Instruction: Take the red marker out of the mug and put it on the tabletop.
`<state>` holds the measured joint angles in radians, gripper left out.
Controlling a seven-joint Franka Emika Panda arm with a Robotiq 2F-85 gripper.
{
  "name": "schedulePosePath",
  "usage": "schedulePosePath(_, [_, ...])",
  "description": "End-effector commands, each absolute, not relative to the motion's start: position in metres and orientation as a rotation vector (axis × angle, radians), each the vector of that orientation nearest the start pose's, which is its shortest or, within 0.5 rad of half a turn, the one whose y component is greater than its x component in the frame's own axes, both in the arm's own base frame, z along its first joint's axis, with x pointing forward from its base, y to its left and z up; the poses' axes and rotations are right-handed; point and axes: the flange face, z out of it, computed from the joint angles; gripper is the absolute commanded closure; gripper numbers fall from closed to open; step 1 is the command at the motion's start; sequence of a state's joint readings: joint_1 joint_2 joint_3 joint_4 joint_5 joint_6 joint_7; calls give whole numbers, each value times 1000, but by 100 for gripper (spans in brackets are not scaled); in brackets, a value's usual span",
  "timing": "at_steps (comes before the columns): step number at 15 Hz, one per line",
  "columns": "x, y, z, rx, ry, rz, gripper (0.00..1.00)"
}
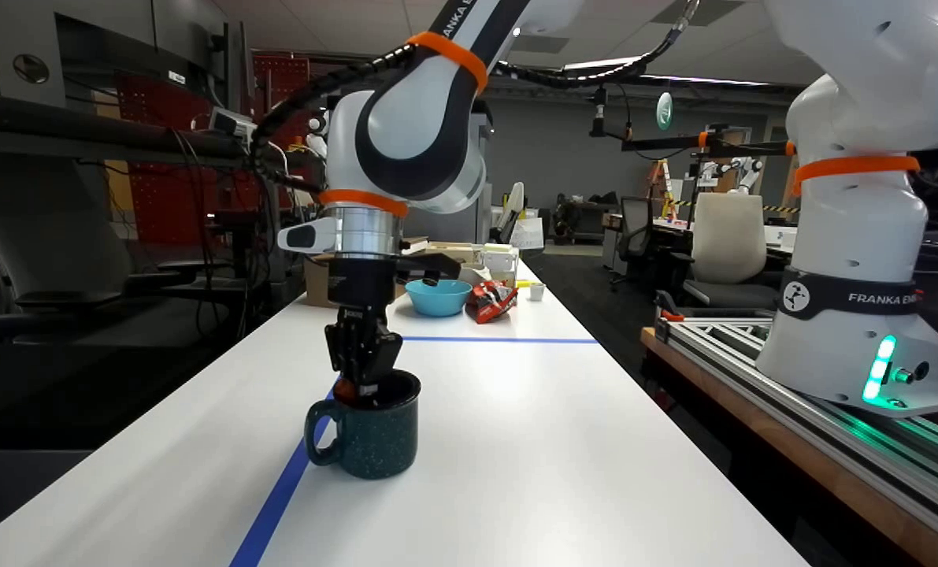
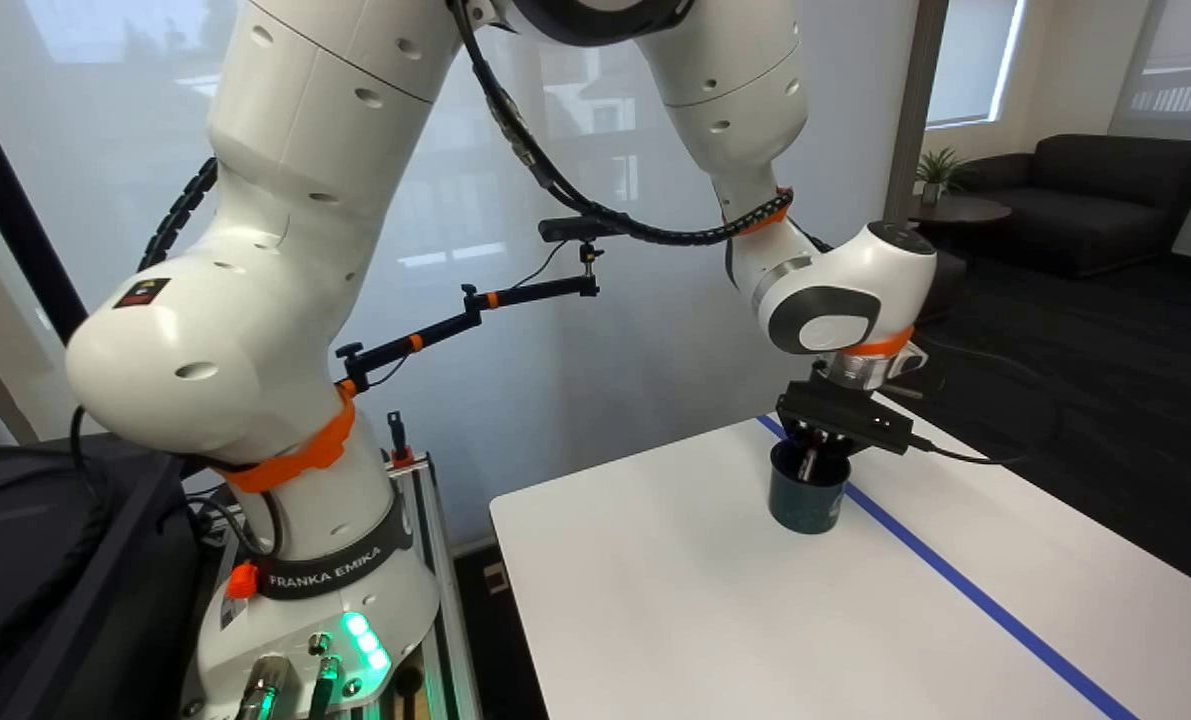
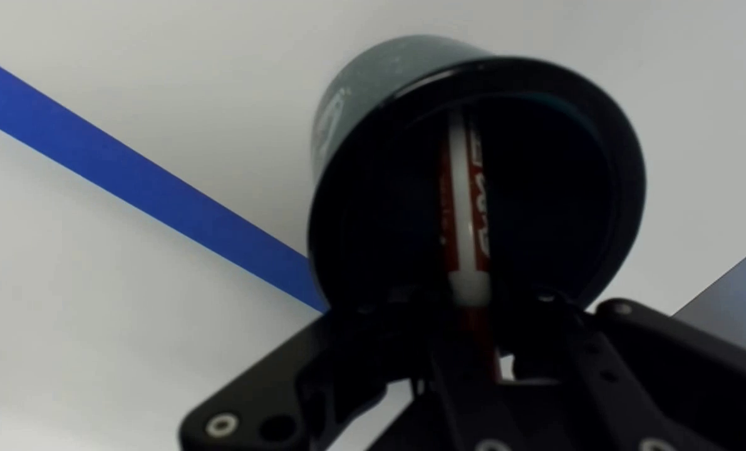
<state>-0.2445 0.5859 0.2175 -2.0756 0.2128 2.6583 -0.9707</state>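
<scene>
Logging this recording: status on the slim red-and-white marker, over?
Black two-fingered hand: straddling marker, grip unclear. Marker: in speckled dark-teal cylindrical mug. Possible snag: mug's black rim.

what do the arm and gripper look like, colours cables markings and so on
The arm is rounded, mostly white with some black, with orange bands, a silver wrist cuff and a black ribbed cable. FRANKA EMIKA is lettered on a black base collar above green lights. The gripper is black, angular and jointed, with pale round screw heads.
</scene>
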Motion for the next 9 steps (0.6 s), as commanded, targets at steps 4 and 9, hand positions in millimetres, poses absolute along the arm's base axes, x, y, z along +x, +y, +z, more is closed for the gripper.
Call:
schedulePosePath(4, [572, -16, 184, -2754, -1026, -187, 95])
schedulePosePath(9, [541, -15, 245, -2793, -976, -214, 95])
